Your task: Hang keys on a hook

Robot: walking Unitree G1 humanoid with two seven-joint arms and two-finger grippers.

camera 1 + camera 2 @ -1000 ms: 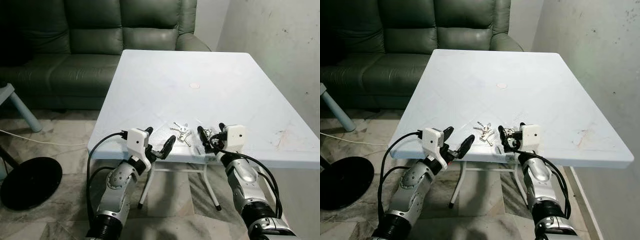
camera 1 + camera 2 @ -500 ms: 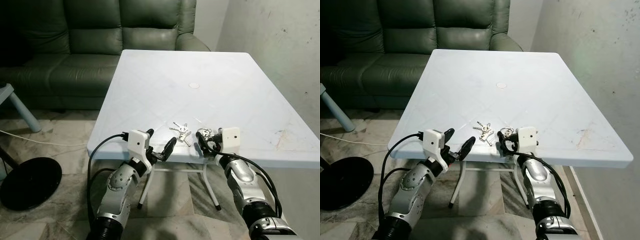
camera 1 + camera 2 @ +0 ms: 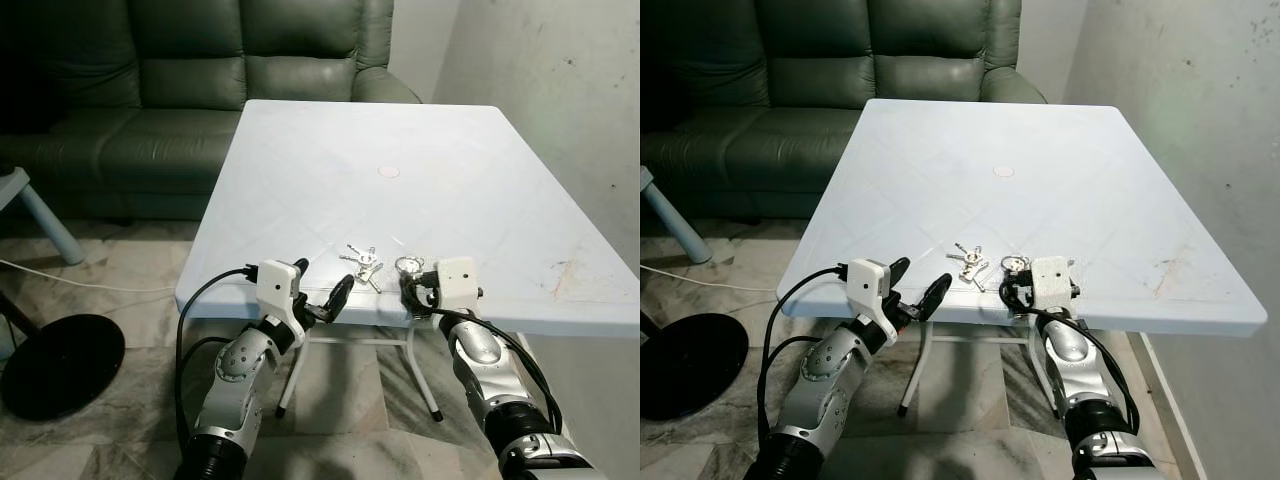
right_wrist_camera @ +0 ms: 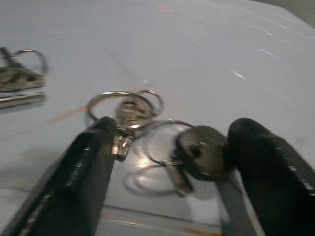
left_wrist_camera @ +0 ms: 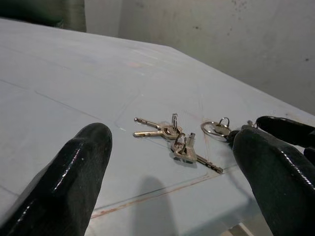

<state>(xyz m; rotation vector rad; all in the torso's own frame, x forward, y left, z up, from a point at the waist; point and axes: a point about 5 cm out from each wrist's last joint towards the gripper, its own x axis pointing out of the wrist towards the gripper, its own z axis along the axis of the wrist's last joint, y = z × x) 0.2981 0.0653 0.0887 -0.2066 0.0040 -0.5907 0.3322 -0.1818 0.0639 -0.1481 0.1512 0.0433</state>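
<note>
The step in hand is the pick-up: the right end effector [image 4: 167, 167] is down at the near edge of the pale blue counter [image 3: 420, 130], its two black fingers [image 4: 83, 172] spread to either side of a bunch of keys on rings [image 4: 147, 142]. The fingers are apart, not yet clenched on anything, though one key head looks to be touching the inner face of one finger. From the head camera this bunch [image 3: 408, 266] lies just in front of the right wrist, close to the counter's near edge.

A second lot of keys [image 5: 172, 137] lies just beside the first, a little toward the robot's left; it seems to be two small sets, each on its own ring. The left end effector [image 3: 322, 296] sits at the counter's edge with fingers [image 5: 74, 172] released and wide, pointing at this lot but short of it.

No hook can be seen here (only a green sofa [image 3: 200, 80] beyond the counter and a bare wall to the right), so hanging is well off yet. The next move calls for the right fingers to close squarely on a ring or a key head. Flat keys on a smooth top may slide or slip out, so the grip should be checked before lifting
</note>
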